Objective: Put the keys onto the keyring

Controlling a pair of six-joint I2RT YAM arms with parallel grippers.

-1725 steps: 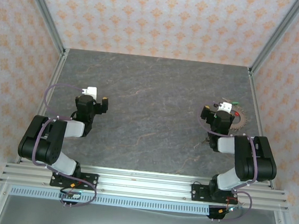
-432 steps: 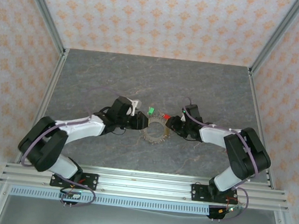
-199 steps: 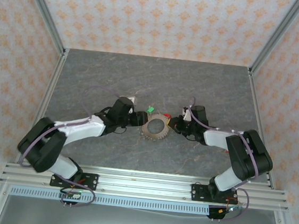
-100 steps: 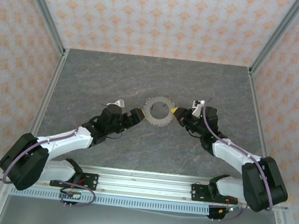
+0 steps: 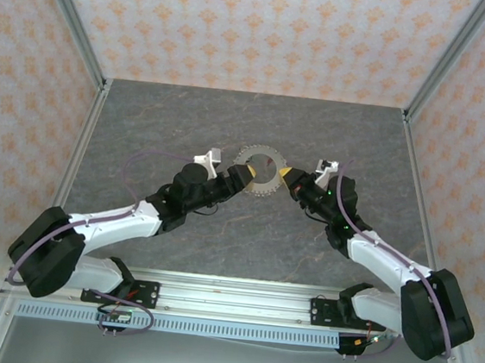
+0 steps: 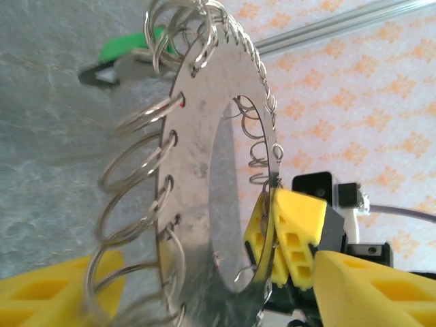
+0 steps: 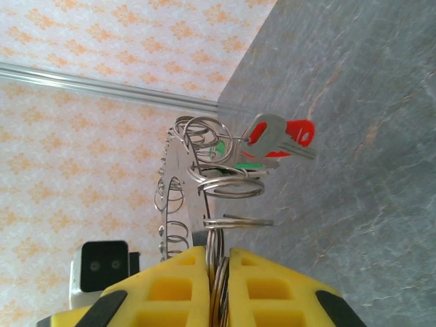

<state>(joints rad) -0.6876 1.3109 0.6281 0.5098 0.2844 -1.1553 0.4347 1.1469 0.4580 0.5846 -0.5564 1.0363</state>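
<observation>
While right fingers [image 7: 170,286] pinch keyring [image 6: 197,177], wrist view catches red key [image 7: 289,133] — attached.

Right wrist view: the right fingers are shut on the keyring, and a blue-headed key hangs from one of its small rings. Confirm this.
Wrong on colour: red, not blue. The right wrist view shows the right fingers shut on the keyring and a red-headed key hanging from one of its small rings.
</observation>
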